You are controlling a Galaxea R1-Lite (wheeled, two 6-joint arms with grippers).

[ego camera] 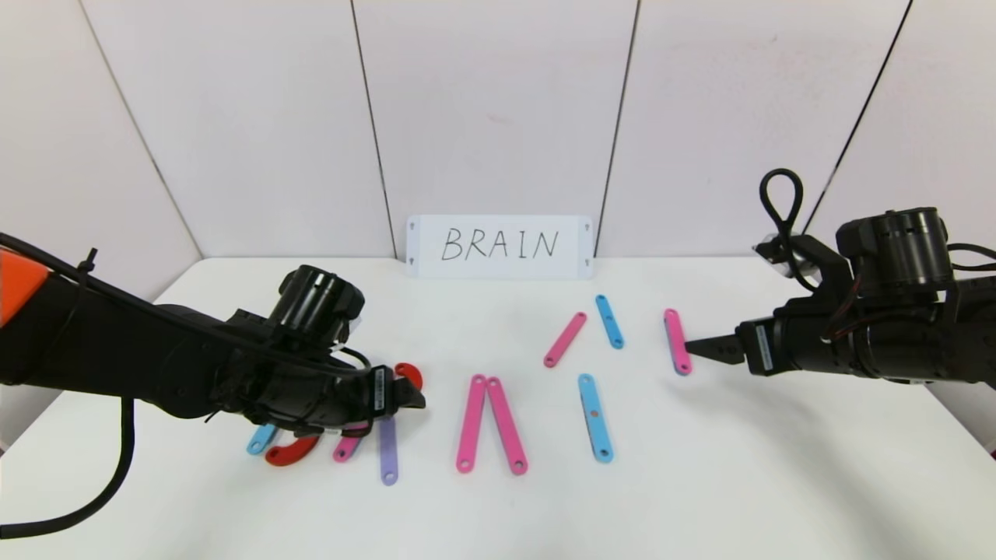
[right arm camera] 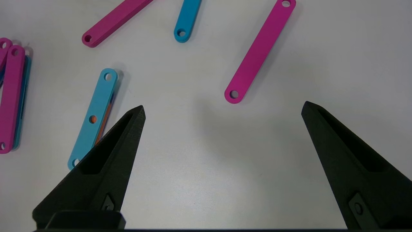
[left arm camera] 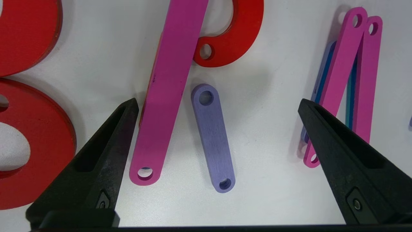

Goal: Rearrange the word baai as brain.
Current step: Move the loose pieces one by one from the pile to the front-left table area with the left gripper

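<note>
The word's plastic strips lie flat on the white table. My left gripper (ego camera: 415, 398) hovers open over the left-hand group. Between its fingers (left arm camera: 219, 103) lie a lilac bar (left arm camera: 213, 138) and a long pink bar (left arm camera: 167, 90). Red curves (left arm camera: 231, 35) (left arm camera: 29, 141) lie just beyond, partly hidden under the arm in the head view. Two pink bars (ego camera: 490, 424) form a narrow wedge in the middle. My right gripper (ego camera: 694, 347) is open over bare table (right arm camera: 223, 108), its tip just beside a pink bar (right arm camera: 260, 51). A light-blue bar (ego camera: 595, 418) lies to its left.
A white card (ego camera: 499, 246) with "BRAIN" handwritten on it leans against the back wall. Another pink bar (ego camera: 565, 339) and a light-blue bar (ego camera: 610, 320) lie slanted behind the middle. White wall panels enclose the table on the back and sides.
</note>
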